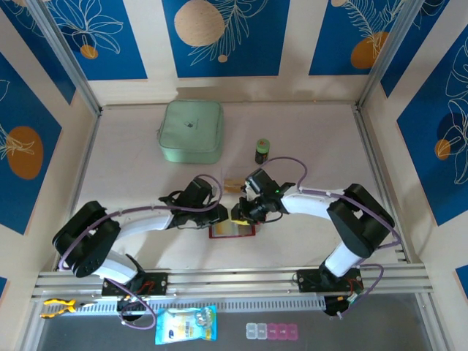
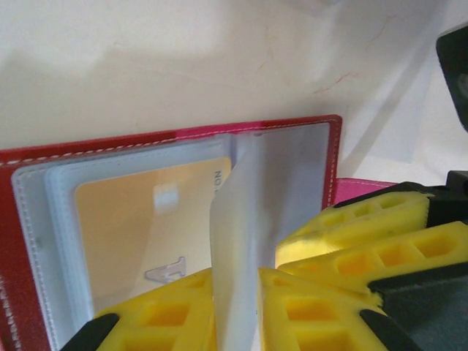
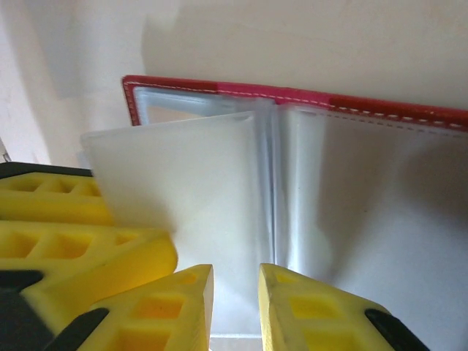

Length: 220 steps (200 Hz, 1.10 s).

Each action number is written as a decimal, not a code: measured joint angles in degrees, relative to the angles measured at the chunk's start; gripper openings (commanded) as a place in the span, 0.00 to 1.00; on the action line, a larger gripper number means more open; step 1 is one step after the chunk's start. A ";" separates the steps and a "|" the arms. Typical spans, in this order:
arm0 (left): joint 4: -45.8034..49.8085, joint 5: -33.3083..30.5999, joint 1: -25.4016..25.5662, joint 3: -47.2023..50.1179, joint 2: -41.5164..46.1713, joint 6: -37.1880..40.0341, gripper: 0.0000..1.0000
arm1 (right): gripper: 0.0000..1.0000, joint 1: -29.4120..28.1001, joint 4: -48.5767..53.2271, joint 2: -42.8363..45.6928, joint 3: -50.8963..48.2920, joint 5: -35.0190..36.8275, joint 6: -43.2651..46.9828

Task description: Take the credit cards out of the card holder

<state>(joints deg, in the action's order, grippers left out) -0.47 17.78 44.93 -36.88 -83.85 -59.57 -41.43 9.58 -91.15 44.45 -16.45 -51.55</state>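
The card holder point(image 1: 233, 230) lies spread open on the table, close to the near edge and about midway between the left and right edges. Its red cover is down and its clear pockets face up.

In the left wrist view, an orange-tan credit card point(image 2: 139, 227) sits flat inside one clear pocket, with a pale square and a few printed letters showing through the plastic. A pocket leaf point(image 2: 238, 197) stands up from the fold. The left gripper point(image 2: 235, 292) has it between its yellow fingers point(image 2: 164, 318), and the leaf fills the narrow gap from pad to pad, but the jaws are still closing on it. The right arm's yellow fingers lie just beside, at the right of that view.

The right gripper point(image 3: 235, 281) hangs over the same fold from the other side. Its jaws are drawn close together with pale plastic showing in the slit. I cannot tell whether they pinch a leaf or merely stand above it.

Just beyond the grippers lies a small tan thing point(image 1: 232, 183), too small to make out. A mint-green case point(image 1: 191, 131) rests towards the far edge, left of the middle. A small dark cylinder point(image 1: 262, 151) stands to its right, well apart from the card holder.
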 measured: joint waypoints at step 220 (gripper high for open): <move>5.84 0.00 5.33 -15.74 -12.57 1.55 0.35 | 0.25 10.27 7.30 21.75 -8.68 1.99 2.49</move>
<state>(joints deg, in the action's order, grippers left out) 5.37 17.78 50.26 -52.62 -96.42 -58.02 -31.16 16.88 -69.41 35.77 -14.46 -49.06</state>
